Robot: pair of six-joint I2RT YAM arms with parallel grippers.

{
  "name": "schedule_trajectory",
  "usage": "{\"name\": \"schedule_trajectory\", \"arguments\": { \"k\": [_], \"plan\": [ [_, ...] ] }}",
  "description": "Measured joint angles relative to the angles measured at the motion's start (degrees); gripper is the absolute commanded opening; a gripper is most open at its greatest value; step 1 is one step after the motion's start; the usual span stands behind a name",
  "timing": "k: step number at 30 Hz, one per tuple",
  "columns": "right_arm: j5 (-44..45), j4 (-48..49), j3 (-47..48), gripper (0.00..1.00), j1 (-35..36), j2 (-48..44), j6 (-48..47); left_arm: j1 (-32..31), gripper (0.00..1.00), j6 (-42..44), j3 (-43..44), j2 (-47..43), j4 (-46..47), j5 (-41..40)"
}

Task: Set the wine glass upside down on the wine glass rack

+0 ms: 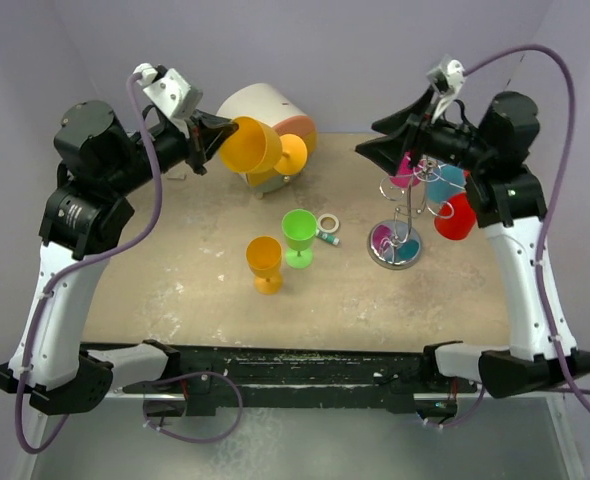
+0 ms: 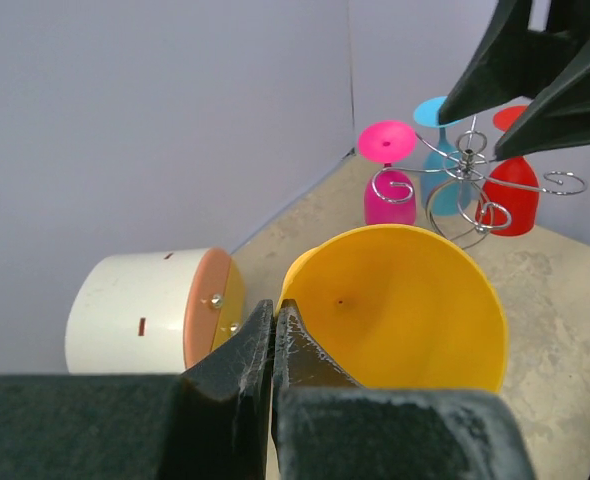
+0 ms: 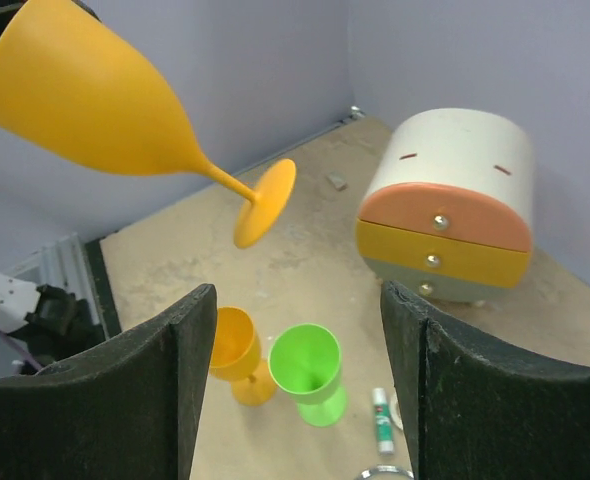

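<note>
My left gripper (image 1: 207, 140) is shut on the rim of a yellow-orange wine glass (image 1: 253, 145) and holds it on its side in the air, foot pointing right. In the left wrist view the jaws (image 2: 275, 305) pinch the cup's wall (image 2: 405, 300). The glass also shows in the right wrist view (image 3: 95, 100). The chrome wine glass rack (image 1: 403, 215) stands at the right with pink (image 1: 407, 170), blue (image 1: 445, 180) and red (image 1: 455, 215) glasses hanging upside down. My right gripper (image 1: 385, 135) is open and empty above the rack (image 2: 465, 170).
An orange glass (image 1: 265, 262) and a green glass (image 1: 299, 235) stand upright mid-table. A glue stick (image 1: 327, 237) and a tape roll (image 1: 328, 222) lie beside them. A small white drawer cabinet (image 1: 275, 115) sits at the back behind the held glass.
</note>
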Motion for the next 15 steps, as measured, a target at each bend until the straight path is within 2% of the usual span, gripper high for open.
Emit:
{"name": "schedule_trajectory", "arguments": {
  "k": [9,15],
  "plan": [
    [2.78,4.48,-0.02,0.64,9.05,10.08,6.8,0.07,0.0,-1.92,0.22,1.86,1.73,3.91],
    [4.2,6.01,-1.33,0.59,11.98,12.04,11.74,0.92,0.0,-1.95,0.22,1.81,2.14,5.09]
  ]
}}
